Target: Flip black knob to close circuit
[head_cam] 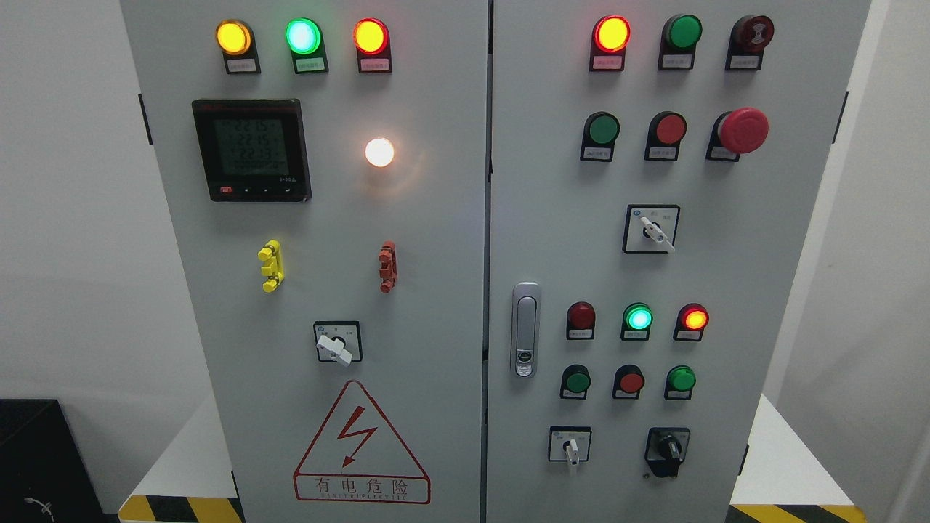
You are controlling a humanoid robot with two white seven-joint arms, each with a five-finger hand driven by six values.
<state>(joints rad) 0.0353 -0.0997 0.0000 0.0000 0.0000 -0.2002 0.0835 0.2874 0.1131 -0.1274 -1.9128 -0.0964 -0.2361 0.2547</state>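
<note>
The black knob (665, 450) sits on a black plate at the lower right of the grey cabinet's right door (726, 290), its handle pointing down. A small dark dot lies just left of its lower end. Neither of my hands nor arms shows anywhere in the head view.
A white selector switch (570, 447) sits left of the black knob, with others at the middle right (654, 231) and on the left door (336, 347). Lit lamps, push buttons, a red mushroom stop button (741, 131), a door latch (524, 330), a meter (251, 150) and a danger sign (361, 447) cover the panel.
</note>
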